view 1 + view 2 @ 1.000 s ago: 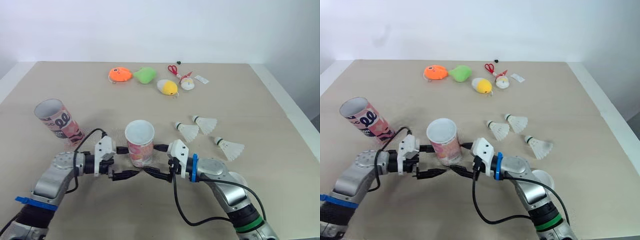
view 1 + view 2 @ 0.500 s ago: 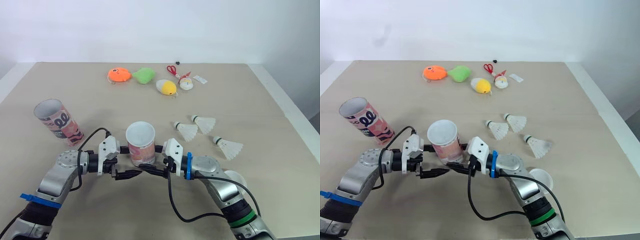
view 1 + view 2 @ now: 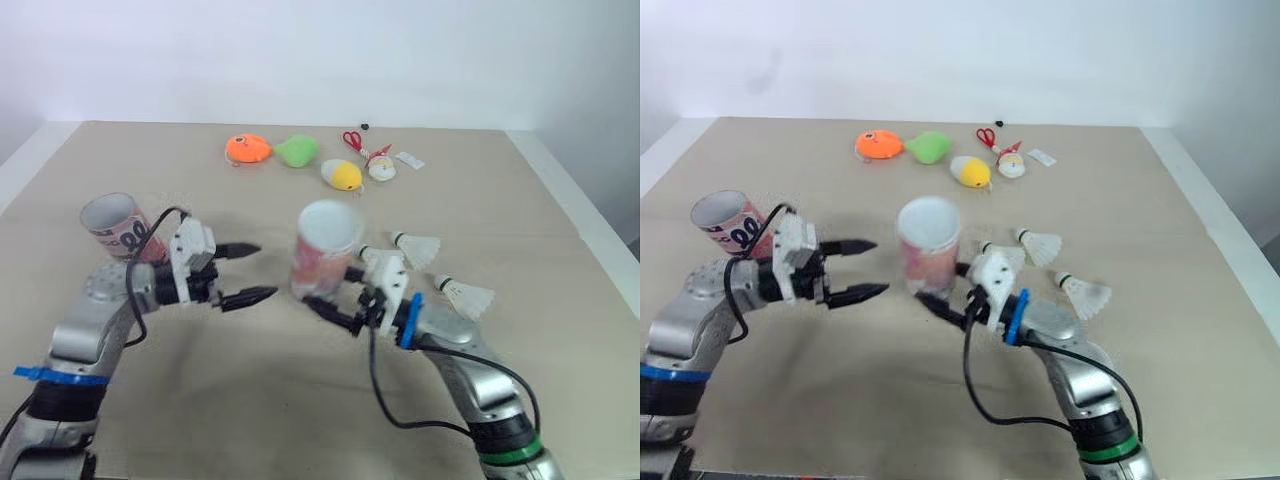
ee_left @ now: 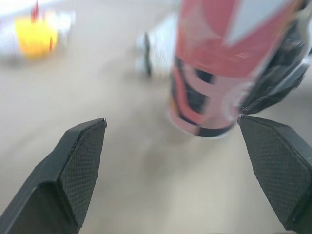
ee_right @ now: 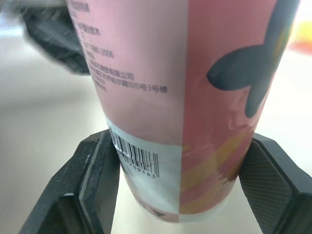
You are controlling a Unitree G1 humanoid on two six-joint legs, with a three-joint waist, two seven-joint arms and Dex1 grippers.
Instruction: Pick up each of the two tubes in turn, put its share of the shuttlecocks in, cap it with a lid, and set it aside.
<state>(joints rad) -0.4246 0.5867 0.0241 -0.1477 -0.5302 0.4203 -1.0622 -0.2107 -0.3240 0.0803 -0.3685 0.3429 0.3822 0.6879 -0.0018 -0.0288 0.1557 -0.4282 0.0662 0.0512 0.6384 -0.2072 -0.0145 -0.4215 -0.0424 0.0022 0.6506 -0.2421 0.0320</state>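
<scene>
Gripping the roughly upright pink printed cardboard tube [image 3: 322, 255] low in the right claw [image 3: 331, 296], mouth up, with the left claw [image 3: 262, 271] gaping empty toward the tube.

Dial centred on the held tube [image 3: 325, 250], 12 o'clock pointing away from me.

- Centre: held tube, base between the two fingers of my right gripper [image 3: 335, 295], which close on it from either side.
- 9 o'clock, near: my left gripper [image 3: 265, 270], fingers spread, nothing between them, apart from the held tube.
- 9 o'clock, farther: second tube [image 3: 115, 225], on the table [image 3: 520, 200], beyond my left gripper.
- 3 o'clock: first shuttlecock [image 3: 415, 248].
- 4 o'clock: second shuttlecock [image 3: 468, 297].
- 11 to 1 o'clock, far side: row of toys [image 3: 297, 150], scissors [image 3: 353, 140] at its 1 o'clock end.
</scene>
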